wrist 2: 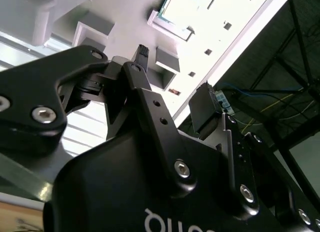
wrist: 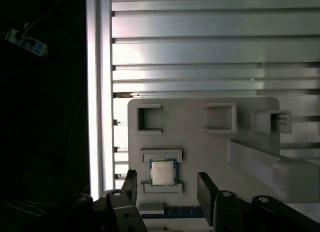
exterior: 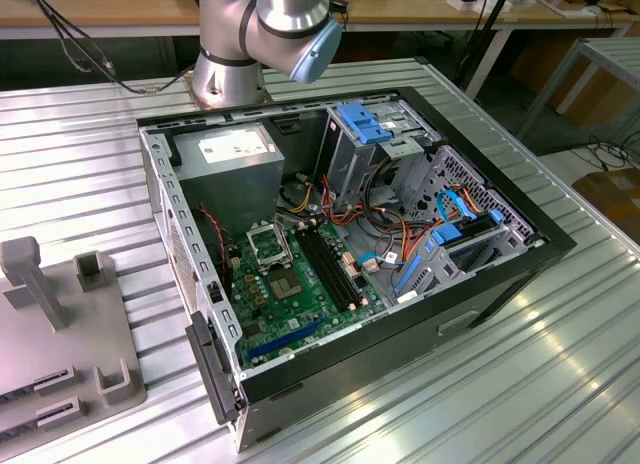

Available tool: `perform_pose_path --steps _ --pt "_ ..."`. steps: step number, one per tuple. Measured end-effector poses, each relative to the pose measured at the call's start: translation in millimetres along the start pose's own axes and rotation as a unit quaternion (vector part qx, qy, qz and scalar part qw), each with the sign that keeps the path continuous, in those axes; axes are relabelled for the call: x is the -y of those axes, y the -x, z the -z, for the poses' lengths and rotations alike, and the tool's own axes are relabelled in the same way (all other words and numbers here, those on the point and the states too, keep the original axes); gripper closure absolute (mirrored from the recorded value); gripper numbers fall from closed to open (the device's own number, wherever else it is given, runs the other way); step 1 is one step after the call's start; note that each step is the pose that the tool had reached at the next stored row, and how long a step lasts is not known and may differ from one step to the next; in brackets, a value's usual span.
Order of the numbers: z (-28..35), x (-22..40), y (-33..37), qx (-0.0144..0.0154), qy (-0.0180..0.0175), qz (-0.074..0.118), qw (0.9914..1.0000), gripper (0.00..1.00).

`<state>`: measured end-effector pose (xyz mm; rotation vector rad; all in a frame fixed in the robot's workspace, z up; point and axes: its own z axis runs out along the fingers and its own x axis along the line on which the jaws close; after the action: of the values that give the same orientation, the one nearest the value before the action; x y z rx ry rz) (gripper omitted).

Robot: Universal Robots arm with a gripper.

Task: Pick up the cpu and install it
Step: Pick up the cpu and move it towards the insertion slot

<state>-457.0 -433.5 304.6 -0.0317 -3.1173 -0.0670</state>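
Item 1. Gripper (wrist: 168, 189): in both wrist views I see its two black fingers (wrist: 206, 191) spread well apart with nothing between them. I log it as unclenched and empty, hanging over the grey plate.

Item 2. The cpu (wrist: 163, 172): a small square chip with a silver-grey face and a green rim. It lies flat in a shallow nest between two short raised bars on the plate. In the first wrist view it sits in line with the gap between the fingers, and I see nothing gripping it.

Item 3. Fixture plate (wrist: 200, 142): pale grey, carrying several square open-sided pockets and a long raised block along one side. A dark blue strip (wrist: 175, 212) lies just beside the cpu's nest; I cannot tell what it is.

Item 4. Table (exterior: 520, 384): ribbed bright metal. In the exterior view the plate lies at the exterior view's left, beside the computer case and apart from it.

Item 5. Computer case (exterior: 340, 364): black, lying on its side in the middle of the table with the open face up, and cables and blue clips inside.

Item 6. Green board (exterior: 300, 299): flat on the case floor. On it I see the silver-framed square socket (exterior: 268, 246), a fixed grey chip (exterior: 283, 286) just beside the socket, and long black slots (exterior: 328, 269).

Item 7. Arm base (exterior: 262, 34): a grey and blue joint standing on the table behind the case.
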Motion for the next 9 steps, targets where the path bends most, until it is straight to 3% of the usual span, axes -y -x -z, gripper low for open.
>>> perform_pose_path --steps 9 --pt "-5.9 5.8 0.3 0.0000 -0.0006 0.000 1.00000 0.40"
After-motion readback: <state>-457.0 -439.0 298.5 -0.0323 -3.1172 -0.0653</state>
